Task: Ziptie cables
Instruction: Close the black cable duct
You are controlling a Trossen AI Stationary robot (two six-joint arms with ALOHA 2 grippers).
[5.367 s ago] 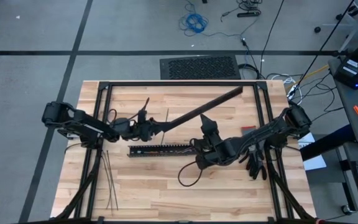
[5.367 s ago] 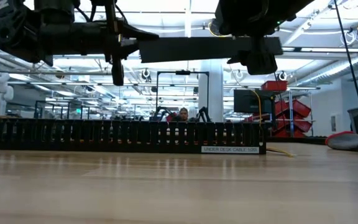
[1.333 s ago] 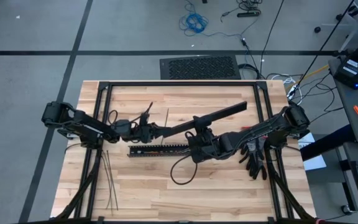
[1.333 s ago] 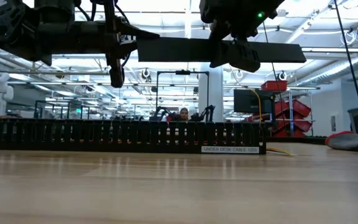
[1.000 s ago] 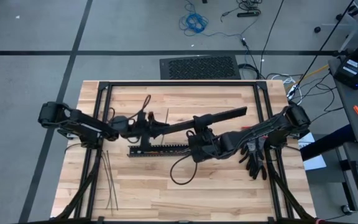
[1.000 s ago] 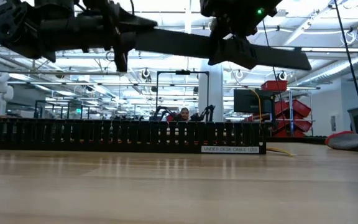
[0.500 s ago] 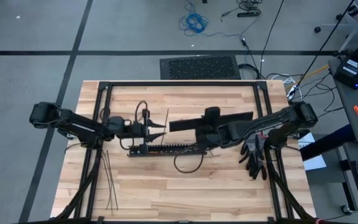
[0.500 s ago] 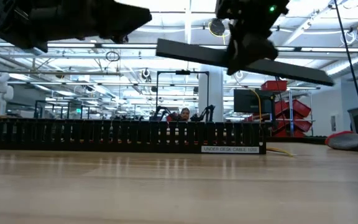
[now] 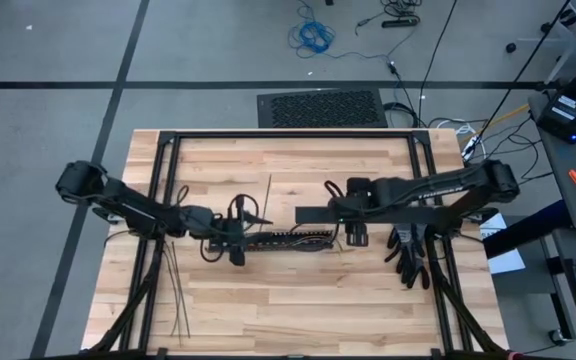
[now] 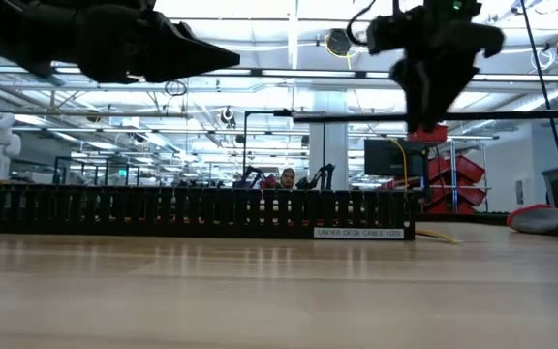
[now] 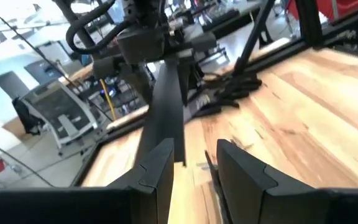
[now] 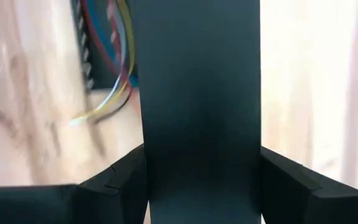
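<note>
The right gripper (image 12: 201, 177) has its fingers clenched on a flat black lid (image 9: 320, 214), holding it level above the worktop (image 9: 298, 310), probably to keep the slotted duct (image 9: 283, 239) uncovered. The cables (image 12: 114, 59) lie in that duct, at 9 o'clock from the lid. The left gripper (image 11: 194, 165), fingers released and grasping nothing, hovers over the duct's 9 o'clock end. The zipties (image 9: 175, 290) lie untouched at 7 o'clock.

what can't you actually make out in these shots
- Cables: the right wrist view shows only a blurred stretch; the black cover strip in the right gripper hides the rest.
- Duct contents: in the low view its slotted wall blocks them.
- Zipties: too thin in the high view to count.
- Left gripper: open, with the strip's end beyond the fingertips; exact gap unclear.
</note>
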